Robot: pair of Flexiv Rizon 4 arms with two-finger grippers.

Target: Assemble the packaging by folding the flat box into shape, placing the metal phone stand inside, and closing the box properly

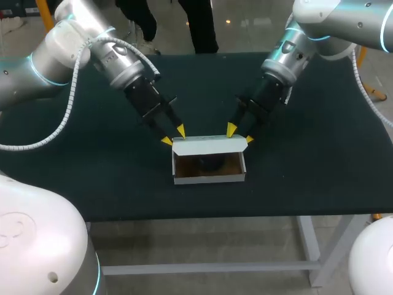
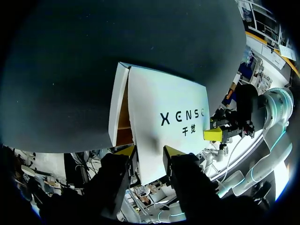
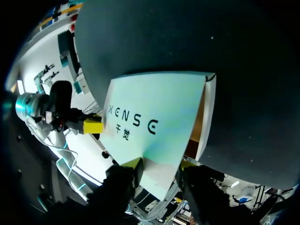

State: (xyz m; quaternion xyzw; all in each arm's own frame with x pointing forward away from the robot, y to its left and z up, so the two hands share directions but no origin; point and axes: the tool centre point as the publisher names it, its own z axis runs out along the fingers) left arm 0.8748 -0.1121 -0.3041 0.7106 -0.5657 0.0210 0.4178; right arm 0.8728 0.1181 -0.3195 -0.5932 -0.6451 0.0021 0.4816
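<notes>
Dimly seen inside box (image 1: 209,176): dark phone stand (image 1: 209,163); lid (image 1: 207,145) corners between spread left pincer (image 1: 174,135) and right pincer (image 1: 239,134), contact unclear.

Light falls evenly from overhead in your head view: the dark, matte worktop (image 1: 110,184) swallows it, and the white box (image 1: 209,146) stands out bright. Its inside lies in shadow, contents hard to make out. In your wrist views the left pincer (image 2: 150,153) and right pincer (image 3: 160,165) show mostly as dark shapes against the pale box.
</notes>
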